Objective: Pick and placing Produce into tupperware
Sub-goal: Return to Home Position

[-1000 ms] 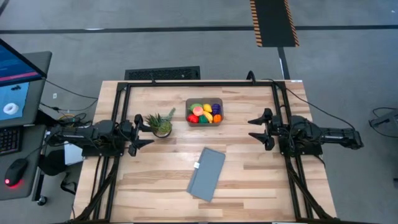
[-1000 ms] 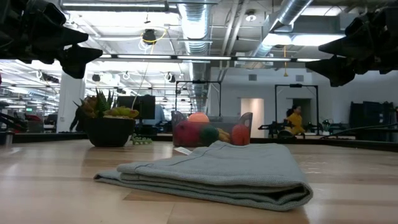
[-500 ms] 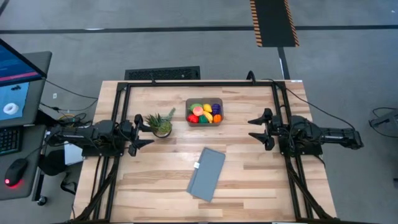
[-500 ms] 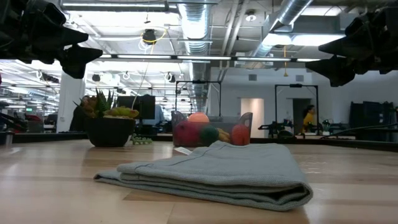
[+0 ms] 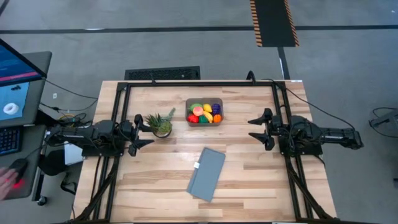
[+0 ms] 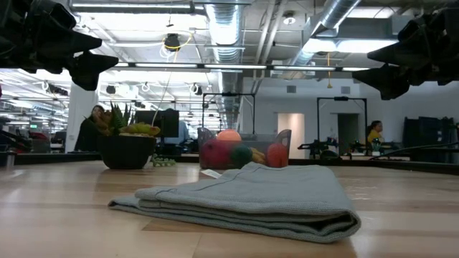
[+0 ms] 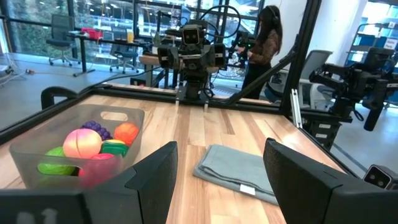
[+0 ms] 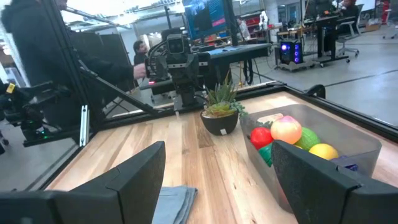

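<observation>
Mid-left of the high view: left gripper [image 5: 144, 132], dark fingers [image 7: 152, 180] spread wide and empty, held over the left edge of the light wooden table [image 5: 249, 180], well apart from the tub. Same reading from its own wrist view: a broad gap, nothing in it.

Just right of that gripper, near its fingertips: small spiky green plant [image 5: 161, 124] in a dark pot, no part of the job.

Upper centre of the high view: small rectangular tupperware [image 5: 204, 100] of translucent smoky-grey plastic with rounded corners, upright on the wood. Inside it, the produce [image 5: 204, 114]: bite-sized plastic toy fruits and vegetables in light green, yellow, red, orange and purple, heaped together within the walls.

Lower centre: folded grey-blue cloth [image 5: 207, 173], flat on the table, apart from the tub and nearer the front edge.

Mid-right: right gripper [image 5: 254, 129], likewise wide and holding nothing, over the table's right edge, pointed toward the tub from well apart.

As a judgement of progress: every visible piece already inside the tub, and no loose piece found on the wood in any view. Picking and placing most likely finished. Left to do, at most: settling both arms at rest. No lid in sight, so no closing step to expect.
</observation>
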